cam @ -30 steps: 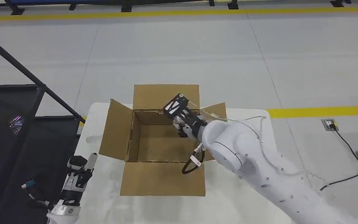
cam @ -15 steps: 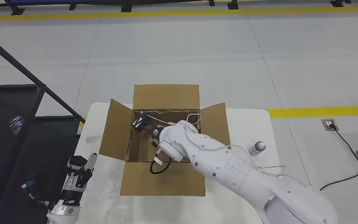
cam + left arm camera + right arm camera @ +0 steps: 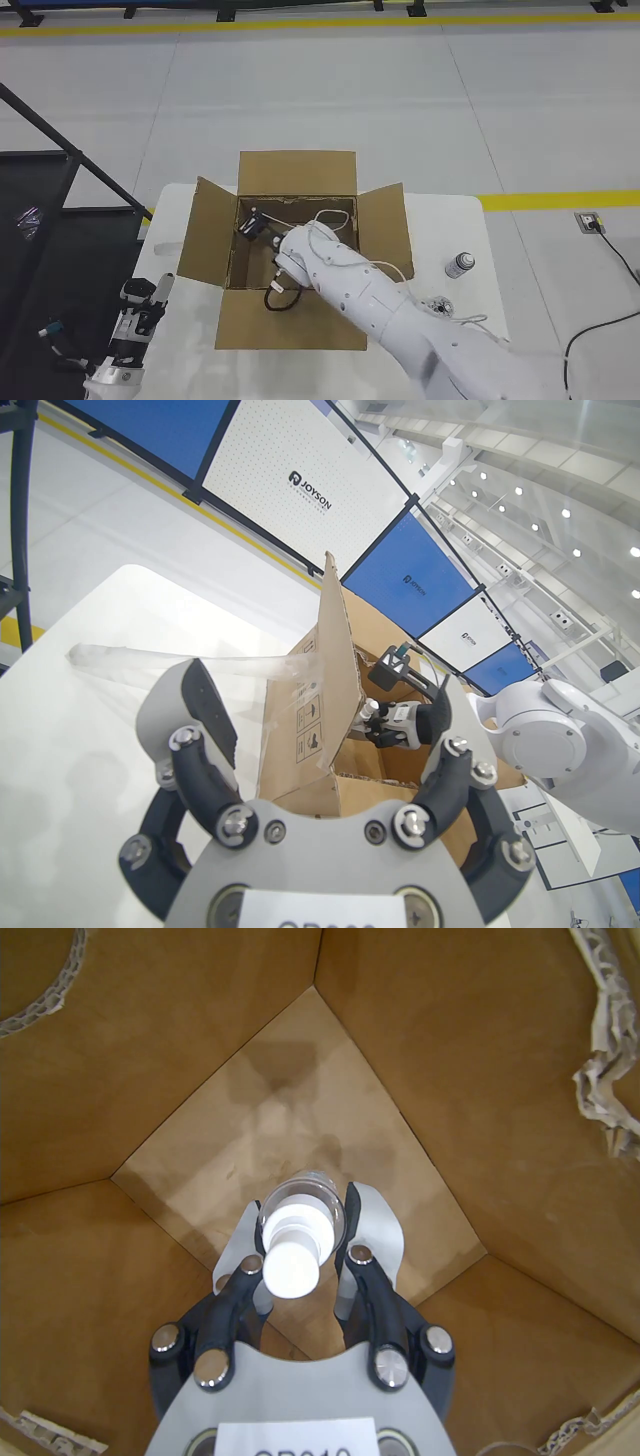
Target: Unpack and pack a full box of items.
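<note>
In the right gripper (image 3: 305, 1207), a small clear plastic bottle with a white cap (image 3: 292, 1253) is held tight. It has been carried across and lowered into the brown cardboard box (image 3: 450, 1053), so packing is probably being started.

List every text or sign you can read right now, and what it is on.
Wall panels: brand logos, left unquoted.
Box side: handling pictograms, no readable words.
Left gripper label: cut off, unreadable.
Right gripper label: cut off, unreadable.
Bottle: no print seen.
</note>
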